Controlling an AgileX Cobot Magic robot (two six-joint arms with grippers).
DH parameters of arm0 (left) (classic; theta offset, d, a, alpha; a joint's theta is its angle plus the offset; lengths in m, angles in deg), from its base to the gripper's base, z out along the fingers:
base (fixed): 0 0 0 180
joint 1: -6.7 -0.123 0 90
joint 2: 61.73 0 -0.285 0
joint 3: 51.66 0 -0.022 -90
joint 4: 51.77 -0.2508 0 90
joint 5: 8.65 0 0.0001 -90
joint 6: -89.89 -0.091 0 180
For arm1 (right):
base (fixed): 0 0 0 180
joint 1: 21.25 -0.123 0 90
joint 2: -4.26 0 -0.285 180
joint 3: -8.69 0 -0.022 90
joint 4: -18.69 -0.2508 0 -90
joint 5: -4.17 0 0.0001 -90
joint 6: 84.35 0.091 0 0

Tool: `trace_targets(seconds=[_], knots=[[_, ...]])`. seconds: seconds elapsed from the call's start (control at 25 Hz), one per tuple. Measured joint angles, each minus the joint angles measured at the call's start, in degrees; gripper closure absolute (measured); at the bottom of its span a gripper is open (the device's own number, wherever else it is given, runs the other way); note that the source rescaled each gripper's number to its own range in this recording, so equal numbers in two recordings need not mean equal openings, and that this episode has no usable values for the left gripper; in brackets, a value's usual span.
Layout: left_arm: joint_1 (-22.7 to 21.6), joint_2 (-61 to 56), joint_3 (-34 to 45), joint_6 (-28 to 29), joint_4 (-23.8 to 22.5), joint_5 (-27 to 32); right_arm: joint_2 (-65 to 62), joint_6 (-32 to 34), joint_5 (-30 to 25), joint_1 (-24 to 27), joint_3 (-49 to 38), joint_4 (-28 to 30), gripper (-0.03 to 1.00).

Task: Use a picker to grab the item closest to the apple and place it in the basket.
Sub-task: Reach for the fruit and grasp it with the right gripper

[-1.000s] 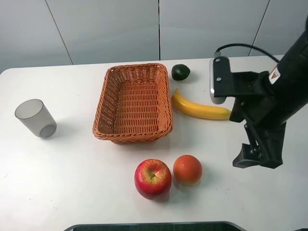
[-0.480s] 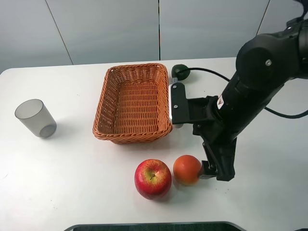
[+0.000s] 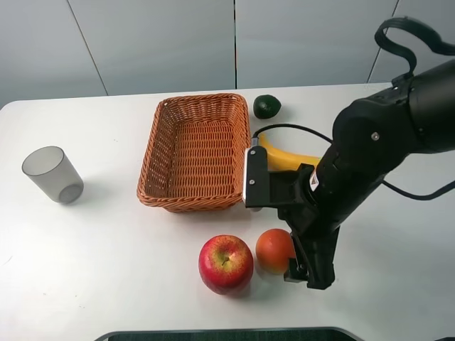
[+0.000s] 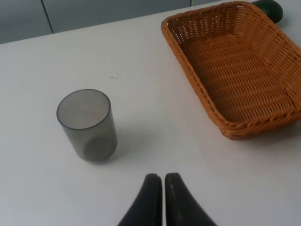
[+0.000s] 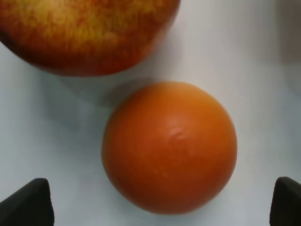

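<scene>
Right end effector (image 5: 155, 207) spread wide, one fingertip on each side of the orange (image 5: 169, 146), clear of its skin. Orange sits on the worktop (image 3: 106, 249) just beside the apple (image 3: 225, 263). Wicker basket (image 3: 199, 202) stands behind the apple, apart from it. Left end effector (image 4: 163, 188) pinched closed, empty.

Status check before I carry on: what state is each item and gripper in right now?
right gripper: open, jaws either side of the orange
left gripper: shut, holding nothing
orange: on the table, not yet gripped
apple: on the table, ungripped
basket: upright, empty
cup: upright, empty
</scene>
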Motion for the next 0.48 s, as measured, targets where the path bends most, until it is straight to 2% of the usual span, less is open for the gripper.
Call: trace_targets(seconds=[0.24,0.48], knots=[[0.0,0.0,0.0,0.0,0.0,0.0,1.38,5.1,3.13,-0.14,-0.29,1.68,-0.03],[0.0,0.0,0.0,0.0,0.0,0.0,3.92,5.99,3.75,-0.6,-0.29,1.92,-0.03]])
